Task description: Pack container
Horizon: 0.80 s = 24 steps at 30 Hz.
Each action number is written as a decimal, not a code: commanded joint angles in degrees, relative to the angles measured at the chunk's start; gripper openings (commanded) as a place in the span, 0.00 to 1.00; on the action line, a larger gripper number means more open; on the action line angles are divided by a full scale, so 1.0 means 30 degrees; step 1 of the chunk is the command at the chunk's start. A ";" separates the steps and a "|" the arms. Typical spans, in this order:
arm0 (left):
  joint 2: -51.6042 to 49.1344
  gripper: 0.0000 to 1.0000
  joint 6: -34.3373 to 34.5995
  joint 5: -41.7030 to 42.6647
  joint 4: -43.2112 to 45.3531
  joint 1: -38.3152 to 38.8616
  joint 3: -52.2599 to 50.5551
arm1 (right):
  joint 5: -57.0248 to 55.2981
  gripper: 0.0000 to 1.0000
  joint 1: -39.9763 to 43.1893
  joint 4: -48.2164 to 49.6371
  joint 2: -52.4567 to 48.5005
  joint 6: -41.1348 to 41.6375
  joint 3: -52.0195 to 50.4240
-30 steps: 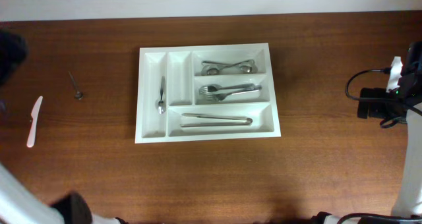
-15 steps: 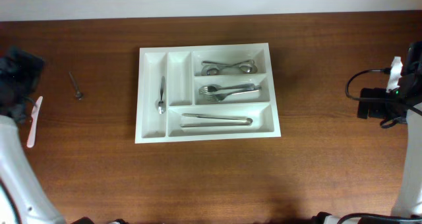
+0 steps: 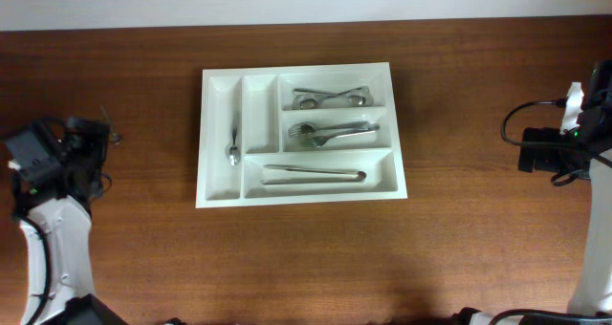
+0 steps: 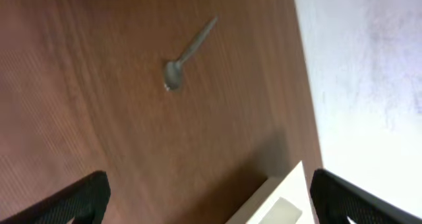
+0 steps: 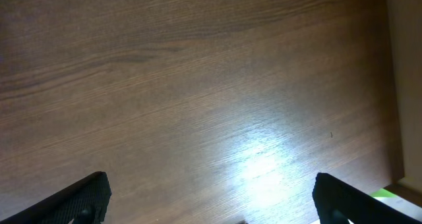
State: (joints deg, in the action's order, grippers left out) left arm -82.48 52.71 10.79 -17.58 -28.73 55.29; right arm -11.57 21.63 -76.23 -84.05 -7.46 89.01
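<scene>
Both empty, jaws wide: left hand (image 4: 208, 192), right hand (image 5: 210, 192); smooth white rectangular container (image 3: 306, 198); slim metal spoon (image 4: 192, 48).

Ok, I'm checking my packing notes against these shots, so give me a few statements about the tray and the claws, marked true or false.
1. In the container, the second narrow compartment from the left is empty. True.
2. The left claw grips the small spoon. False: the claw is open, and the spoon lies on the table, clear of the claw.
3. The forks lie in the middle one of the three long compartments. True.
4. The right claw hangs over the container. False: it is open over bare wood, off to the right of the container.
</scene>
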 commanded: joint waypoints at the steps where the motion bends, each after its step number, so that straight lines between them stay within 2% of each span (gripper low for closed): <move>1: 0.0481 0.99 0.1304 0.0474 0.2142 -0.0066 -0.1654 | -0.0306 0.99 0.0087 0.0000 0.0357 0.0153 0.0007; 6: -0.0087 0.99 0.3854 0.0109 0.4619 -0.0066 -0.3337 | -0.0306 0.99 0.0087 0.0000 0.0357 0.0153 0.0007; 15: -0.1916 0.99 0.4087 -0.0750 0.6805 -0.0051 -0.3402 | -0.0306 0.99 0.0087 0.0000 0.0357 0.0160 0.0007; 20: -0.2659 0.99 0.7628 -0.0663 0.7155 -0.0051 -0.3402 | -0.0306 0.99 0.0087 0.0000 0.0357 0.0153 0.0007; 24: -0.3468 0.99 0.8728 -0.0058 0.7155 -0.0036 -0.3395 | -0.0306 0.99 0.0087 0.0000 0.0357 0.0153 0.0007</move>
State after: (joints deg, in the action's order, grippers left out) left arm -90.70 73.58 9.30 3.79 -28.75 45.43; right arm -11.57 21.63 -76.25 -84.05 -7.44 89.01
